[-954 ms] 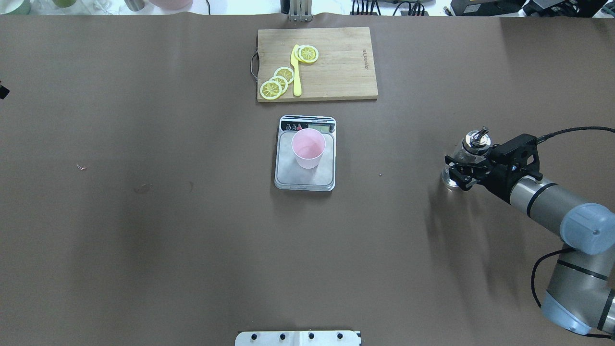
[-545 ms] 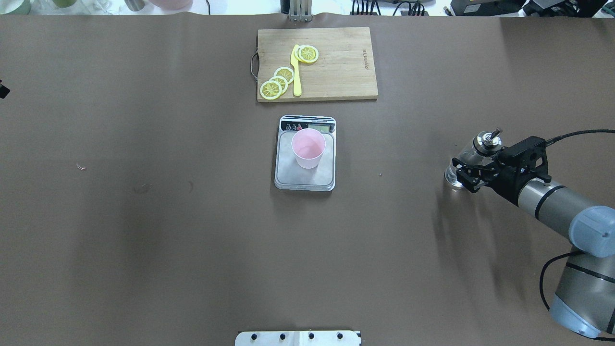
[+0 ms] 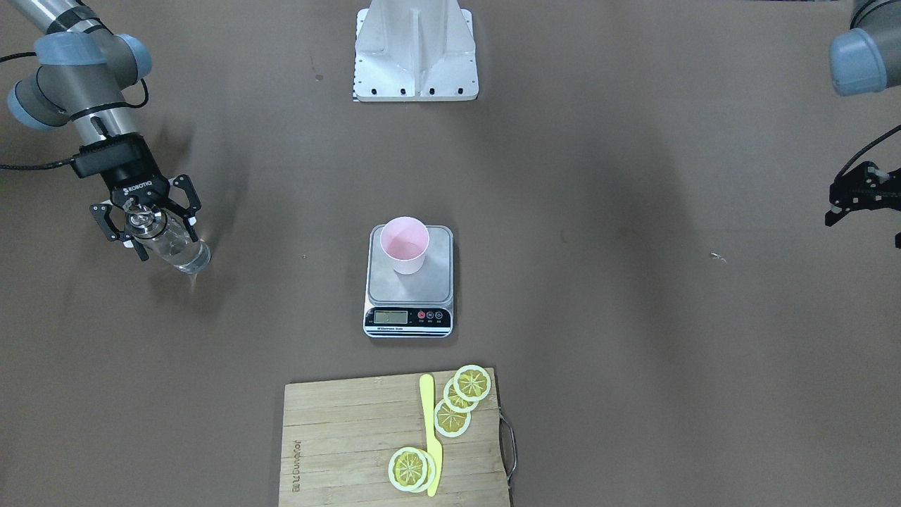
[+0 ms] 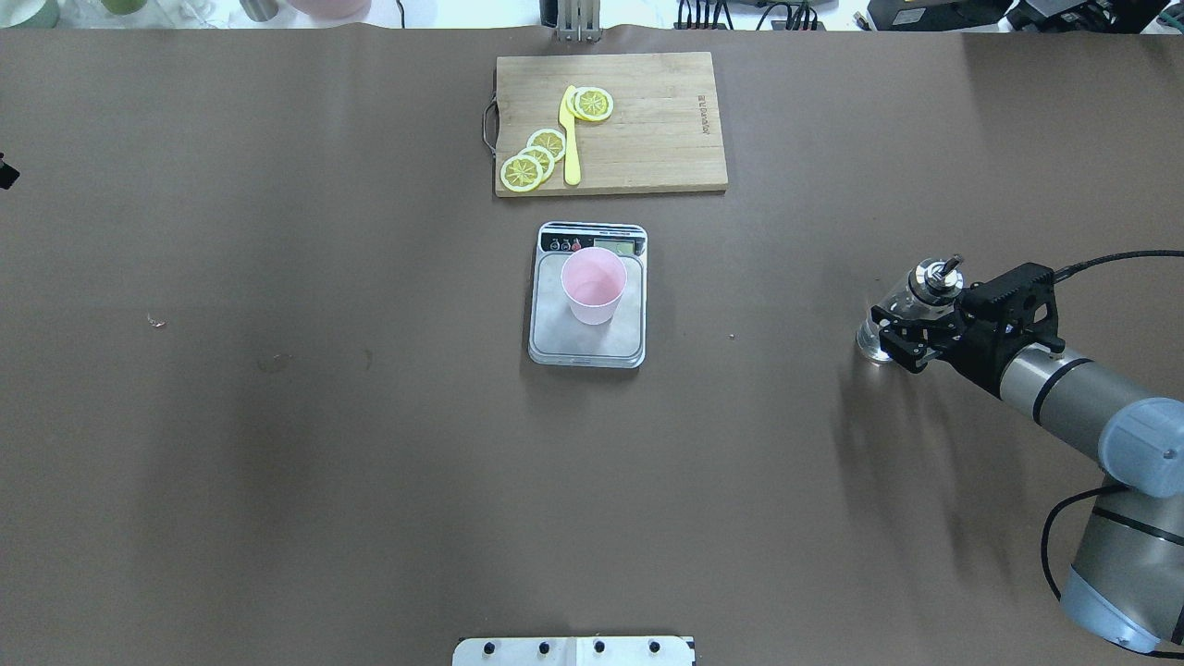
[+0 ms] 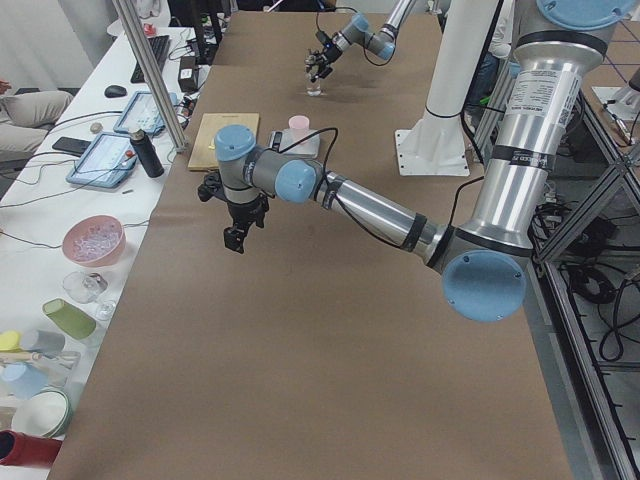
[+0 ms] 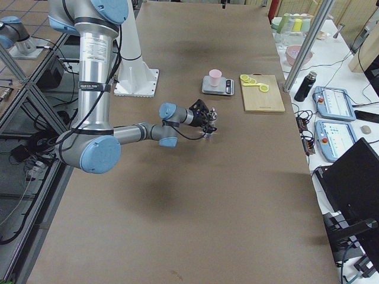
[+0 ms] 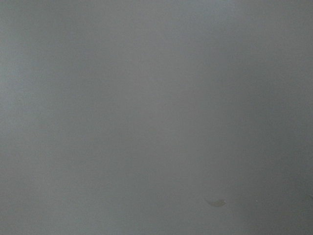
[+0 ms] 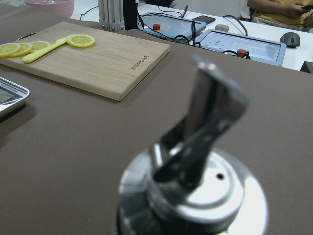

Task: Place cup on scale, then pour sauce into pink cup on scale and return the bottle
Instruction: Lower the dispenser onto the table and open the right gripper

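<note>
Two grippers | right gripper (image 4: 902, 335) spread wide around bottle (image 4: 911, 298) (apparently not clamping) | left gripper (image 3: 862, 201) open.

cup (image 4: 594, 285): 1 | scale (image 4: 587, 344): 1 | bottle (image 3: 171, 243): 1 | cutting board (image 4: 647, 139): 1 | lemon slices (image 4: 534, 159): 5 | knife (image 4: 571, 139): 1

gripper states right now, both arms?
Left gripper: open, only partly in view at the frame edge, nothing seen in it.
Right gripper: open, fingers either side of the bottle without clamping it.

matt brown tabletop (image 4: 277, 416), brushed steel scale (image 4: 583, 338), matt pink plastic cup (image 4: 593, 287), clear glossy glass bottle (image 3: 176, 250) with shiny metal spout, grained wooden board (image 4: 647, 139).
</note>
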